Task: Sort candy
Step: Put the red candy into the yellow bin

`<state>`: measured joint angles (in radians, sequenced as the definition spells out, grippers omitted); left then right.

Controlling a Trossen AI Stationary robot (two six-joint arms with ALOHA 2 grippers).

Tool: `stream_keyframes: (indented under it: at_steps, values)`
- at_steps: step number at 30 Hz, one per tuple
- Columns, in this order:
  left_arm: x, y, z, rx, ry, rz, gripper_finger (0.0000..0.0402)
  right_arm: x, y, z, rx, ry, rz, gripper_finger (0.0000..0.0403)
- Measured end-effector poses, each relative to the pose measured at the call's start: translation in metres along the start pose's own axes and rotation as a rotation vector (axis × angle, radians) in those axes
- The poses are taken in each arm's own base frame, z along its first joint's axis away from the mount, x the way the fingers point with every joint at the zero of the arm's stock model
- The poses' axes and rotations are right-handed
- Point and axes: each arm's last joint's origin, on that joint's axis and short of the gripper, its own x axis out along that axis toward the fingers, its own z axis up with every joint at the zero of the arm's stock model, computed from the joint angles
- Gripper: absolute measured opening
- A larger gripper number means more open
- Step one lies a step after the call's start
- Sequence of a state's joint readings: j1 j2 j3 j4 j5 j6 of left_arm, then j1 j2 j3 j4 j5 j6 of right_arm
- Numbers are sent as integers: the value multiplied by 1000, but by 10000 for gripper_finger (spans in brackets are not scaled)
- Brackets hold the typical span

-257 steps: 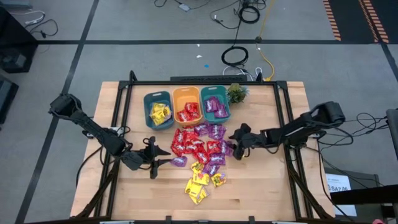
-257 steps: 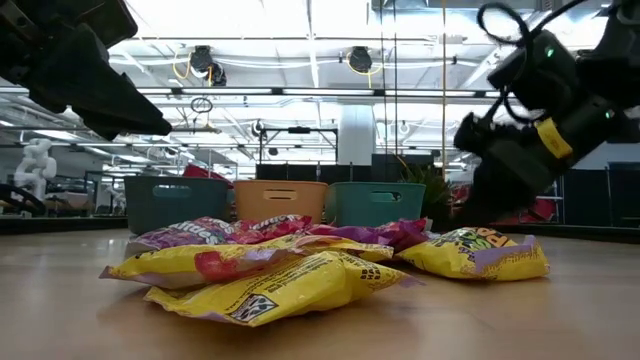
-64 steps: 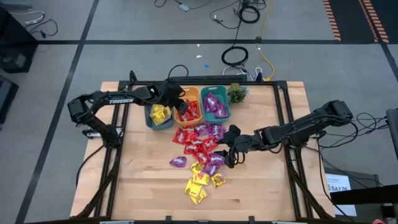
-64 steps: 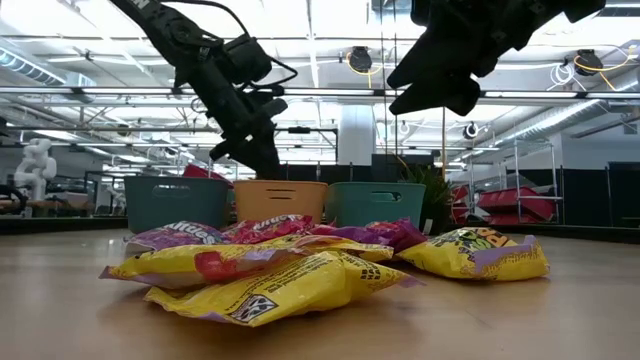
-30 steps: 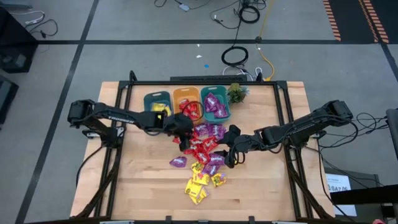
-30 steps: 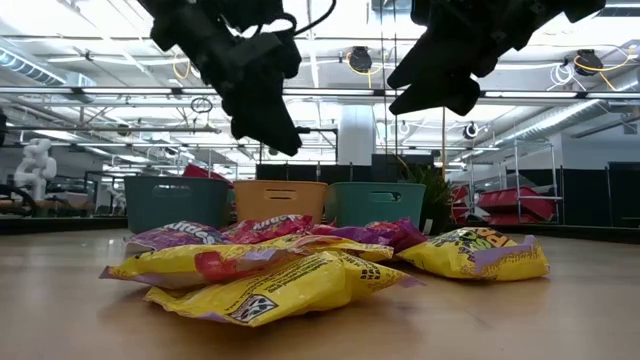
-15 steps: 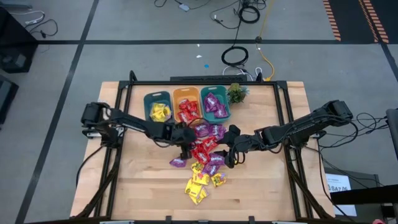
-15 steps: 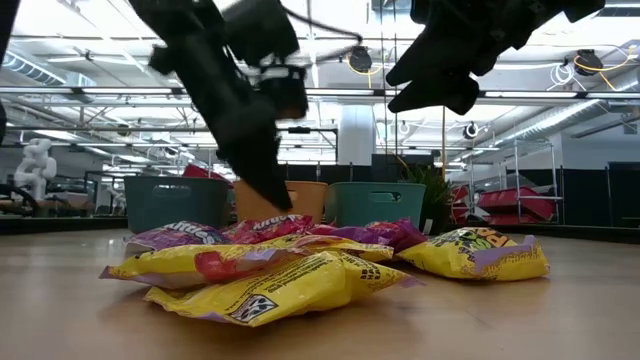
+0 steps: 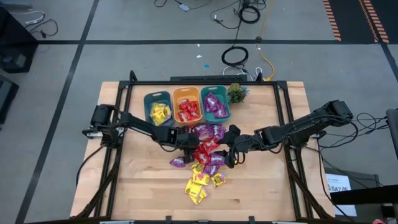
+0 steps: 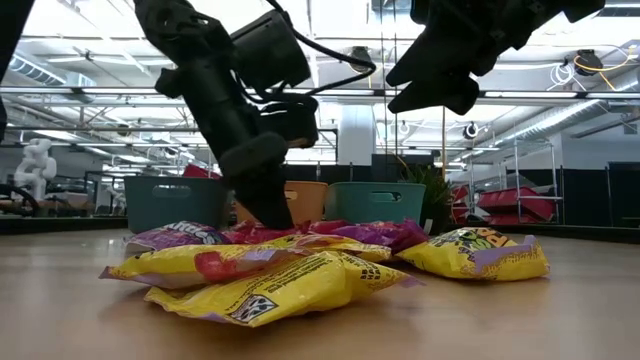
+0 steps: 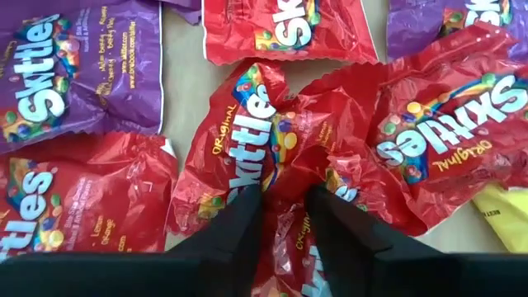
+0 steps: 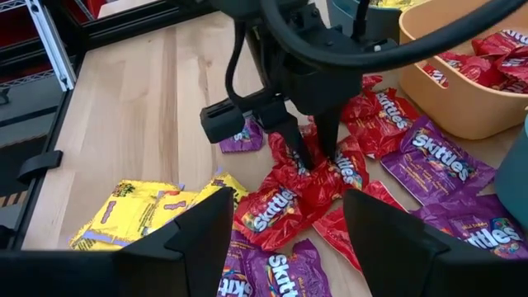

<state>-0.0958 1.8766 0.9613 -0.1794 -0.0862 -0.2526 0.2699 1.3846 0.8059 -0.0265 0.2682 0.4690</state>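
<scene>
Table (image 9: pixel 261 193) — left claw (image 11: pixel 285 194) pinching red packet (image 11: pixel 247 136)

My table (image 9: pixel 140 186), light wood. Along its far edge: teal bin (image 9: pixel 157 110), orange bin (image 9: pixel 188 107) beside it, second teal bin (image 9: pixel 215 103), then a small green plant (image 9: pixel 236 93).

You're looking at the candy (image 9: pixel 202 155) lying as a loose pile mid-table: shiny red, purple and yellow packets overlapping, reds and purples nearer the bins, yellows (image 10: pixel 270 285) trailing toward the table's near edge. One crinkled red packet (image 11: pixel 276 148) is bunching up, pinched at its middle. More packets are sitting sorted by colour in the bins: yellow, red, purple.
</scene>
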Motion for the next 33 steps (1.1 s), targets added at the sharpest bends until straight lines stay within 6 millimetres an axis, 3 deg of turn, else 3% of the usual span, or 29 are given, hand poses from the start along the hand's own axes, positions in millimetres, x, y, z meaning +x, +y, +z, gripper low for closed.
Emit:
stream_keyframes:
  at_steps: [6,18,27,33]
  values:
    - [-20,-4,1,11,-23,4,13,0,0,0,0,0,0,222]
    - [-78,-8,18,4,-199,-56,3,0,0,0,0,-2,1,222]
    - [-85,-15,18,16,-222,-75,1,2,0,0,1,-10,-19,222]
    - [-87,-23,22,30,-282,-104,1,24,0,-7,-4,-47,-89,222]
